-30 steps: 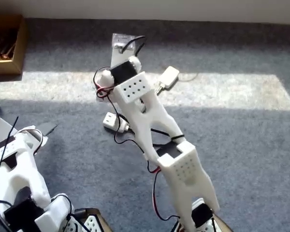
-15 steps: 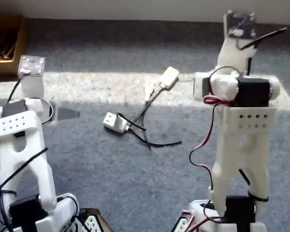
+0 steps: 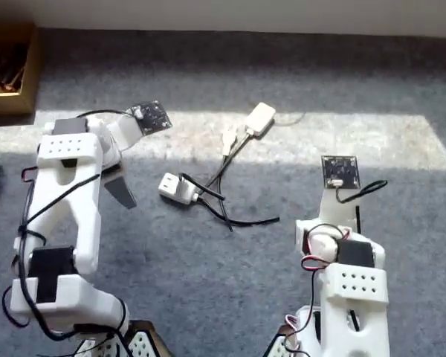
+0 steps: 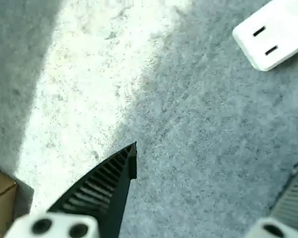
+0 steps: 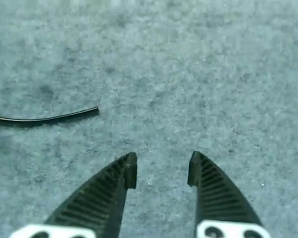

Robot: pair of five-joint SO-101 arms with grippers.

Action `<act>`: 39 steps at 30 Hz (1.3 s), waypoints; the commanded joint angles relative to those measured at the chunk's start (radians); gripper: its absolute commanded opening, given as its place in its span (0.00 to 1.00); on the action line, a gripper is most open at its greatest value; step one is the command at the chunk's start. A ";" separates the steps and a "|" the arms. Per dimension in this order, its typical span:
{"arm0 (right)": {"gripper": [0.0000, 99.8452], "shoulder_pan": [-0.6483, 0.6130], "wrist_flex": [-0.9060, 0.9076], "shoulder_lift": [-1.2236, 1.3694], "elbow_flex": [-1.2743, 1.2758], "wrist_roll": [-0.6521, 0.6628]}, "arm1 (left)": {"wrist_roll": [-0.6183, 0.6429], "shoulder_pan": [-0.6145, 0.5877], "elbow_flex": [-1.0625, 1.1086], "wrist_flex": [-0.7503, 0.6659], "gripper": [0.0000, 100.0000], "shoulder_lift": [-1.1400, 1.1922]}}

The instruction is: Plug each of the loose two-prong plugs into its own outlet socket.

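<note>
Your left jaws stand wide open above the carpet (image 4: 188, 124), holding nothing. The white socket block (image 4: 270, 32) lies ahead of them and off to one side, two slots showing on its face. Your right jaws are parted and empty, low over the carpet, with the loose end of a black cable (image 5: 44, 118) a little ahead. A pale plug (image 3: 228, 139) lies beyond the block, well apart from both jaws

Grey carpet (image 3: 401, 223) with a white outlet block (image 3: 175, 187), tangled black cords (image 3: 238, 221) and a white plug (image 3: 261, 117).
</note>
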 commanded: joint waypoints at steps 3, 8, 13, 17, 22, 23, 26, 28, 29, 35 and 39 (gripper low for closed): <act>0.17 0.013 -0.035 -0.008 0.005 0.012 | -0.026 0.180 -0.156 0.025 0.45 0.097; 0.17 0.013 -0.131 0.051 0.039 0.009 | -0.026 0.292 -0.243 0.025 0.45 0.243; 0.17 0.010 -0.133 0.096 0.036 0.009 | -0.026 0.318 -0.341 0.026 0.45 0.414; 0.17 0.008 -0.133 0.104 0.036 0.009 | -0.026 0.320 -0.394 0.031 0.44 0.510; 0.17 0.008 -0.134 0.104 0.036 0.009 | -0.026 0.300 -0.415 0.098 0.25 0.518; 0.17 0.008 -0.134 0.104 0.036 0.009 | -0.026 0.291 -0.424 0.124 0.19 0.519; 0.17 0.008 -0.134 0.104 0.036 0.009 | -0.028 0.268 -0.438 0.180 0.03 0.519; 0.17 0.007 -0.137 0.104 0.036 0.008 | -0.025 0.243 -0.447 0.207 0.02 0.519; 0.17 0.007 -0.151 0.104 0.038 0.008 | -0.015 0.228 -0.455 0.226 0.02 0.519; 0.17 0.007 -0.191 0.104 0.047 0.008 | 0.152 0.053 -0.656 0.341 0.01 0.518; 0.17 0.007 -0.191 0.104 0.047 0.008 | 0.324 -0.154 -0.854 0.465 0.01 0.518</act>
